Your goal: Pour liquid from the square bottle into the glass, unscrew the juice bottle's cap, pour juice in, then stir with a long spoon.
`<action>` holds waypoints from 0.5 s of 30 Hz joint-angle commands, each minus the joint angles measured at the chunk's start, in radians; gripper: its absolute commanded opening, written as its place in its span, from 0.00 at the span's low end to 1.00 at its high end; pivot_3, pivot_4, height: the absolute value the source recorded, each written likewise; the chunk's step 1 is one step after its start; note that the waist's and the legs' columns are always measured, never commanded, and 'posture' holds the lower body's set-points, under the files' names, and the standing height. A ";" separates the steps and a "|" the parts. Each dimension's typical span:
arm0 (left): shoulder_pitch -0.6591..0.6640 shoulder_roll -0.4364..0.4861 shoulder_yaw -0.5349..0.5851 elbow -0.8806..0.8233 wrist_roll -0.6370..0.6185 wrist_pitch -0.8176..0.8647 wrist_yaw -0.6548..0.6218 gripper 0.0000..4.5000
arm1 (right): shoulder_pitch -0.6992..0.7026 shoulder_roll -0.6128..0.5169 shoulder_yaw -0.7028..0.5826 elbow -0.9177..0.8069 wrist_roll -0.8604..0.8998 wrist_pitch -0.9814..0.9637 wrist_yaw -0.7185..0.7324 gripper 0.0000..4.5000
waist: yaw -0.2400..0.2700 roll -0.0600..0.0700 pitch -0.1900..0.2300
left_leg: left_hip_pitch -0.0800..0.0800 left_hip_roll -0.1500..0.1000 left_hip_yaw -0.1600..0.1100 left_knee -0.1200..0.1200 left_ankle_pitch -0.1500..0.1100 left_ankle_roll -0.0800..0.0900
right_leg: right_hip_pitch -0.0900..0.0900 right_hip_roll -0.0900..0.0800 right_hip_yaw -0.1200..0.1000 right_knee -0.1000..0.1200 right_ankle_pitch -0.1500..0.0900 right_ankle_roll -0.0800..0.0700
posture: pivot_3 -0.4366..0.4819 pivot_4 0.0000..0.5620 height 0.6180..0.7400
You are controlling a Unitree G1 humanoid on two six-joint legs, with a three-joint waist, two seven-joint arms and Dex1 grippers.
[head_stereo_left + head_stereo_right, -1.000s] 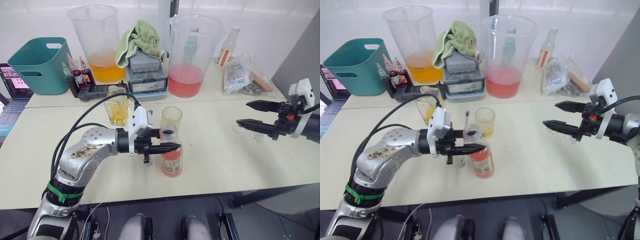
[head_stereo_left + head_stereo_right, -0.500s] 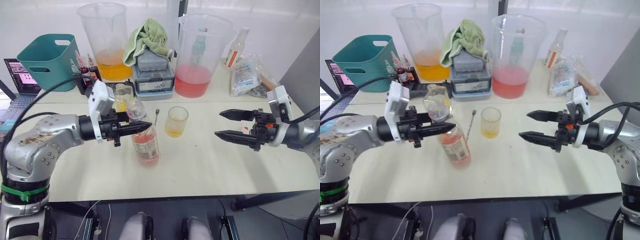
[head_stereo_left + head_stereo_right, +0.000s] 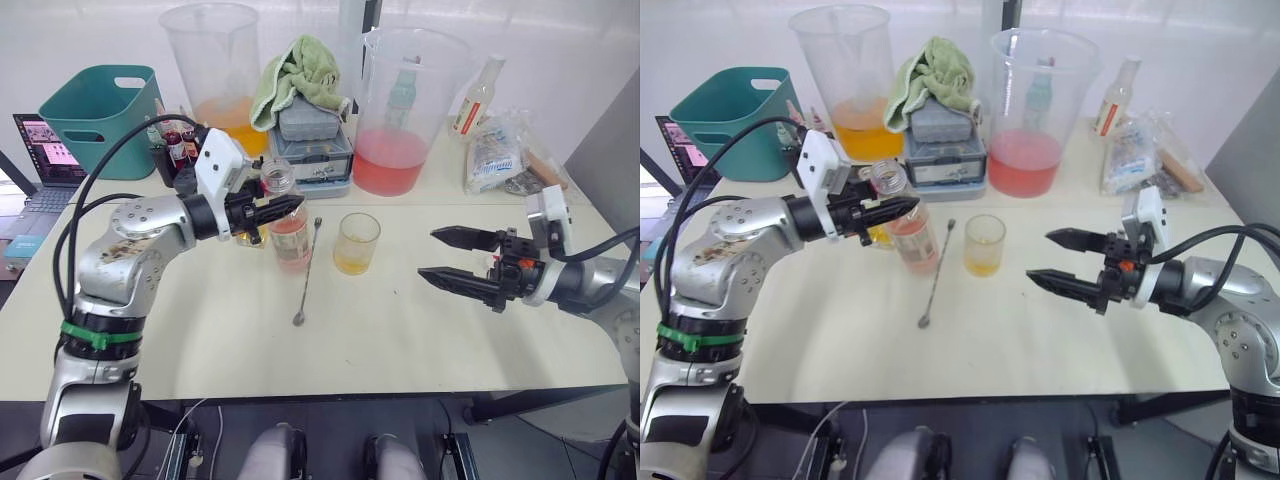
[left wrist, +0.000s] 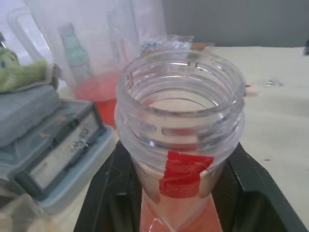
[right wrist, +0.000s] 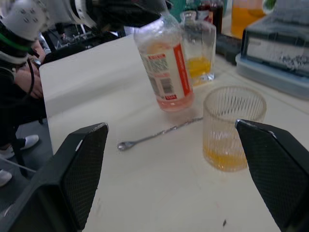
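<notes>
While gripped, juice bottle (image 3: pixel 288 225) apparently moved behind spoon (image 3: pixel 308 272).

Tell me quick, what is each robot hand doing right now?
Left gripper: closed around the neck of the juice bottle, which has no cap on.
Right gripper: open, holding nothing, above the table.

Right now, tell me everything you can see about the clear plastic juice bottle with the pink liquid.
The clear plastic juice bottle with pink liquid has its cap off, its threaded neck open, with a red tape patch below the threads. A red and white label wraps its body, and pink juice fills the lower part. The left tool is shut on its neck, holding it tilted. Its base looks to be lifted off the cream table, though the gap is hard to confirm. It sits beside the long metal spoon, left of the ribbed glass.
</notes>
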 commanded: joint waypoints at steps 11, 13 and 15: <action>-0.214 -0.168 -0.064 0.437 0.339 -0.519 0.140 0.33 | 0.067 0.010 -0.054 -0.151 0.111 0.029 -0.147 0.99 | 0.005 -0.001 0.001 | -0.002 0.000 0.000 0.001 0.000 0.001 | -0.001 -0.001 -0.001 0.000 0.000 0.001 | 0.48 0.27 0.99; -0.253 -0.184 -0.078 0.506 0.380 -0.550 0.155 0.33 | 0.076 0.011 -0.058 -0.164 0.121 0.032 -0.176 0.99 | 0.006 -0.002 0.001 | -0.003 0.000 0.000 0.001 -0.001 0.002 | -0.001 -0.001 -0.001 0.000 0.001 0.001 | 0.48 0.27 0.99; -0.287 -0.197 -0.091 0.563 0.412 -0.591 0.160 0.33 | 0.089 0.010 -0.063 -0.178 0.134 0.034 -0.195 0.99 | 0.005 -0.002 0.001 | -0.004 0.000 0.000 0.002 -0.001 0.003 | -0.002 -0.001 -0.001 0.000 0.001 0.002 | 0.48 0.27 0.99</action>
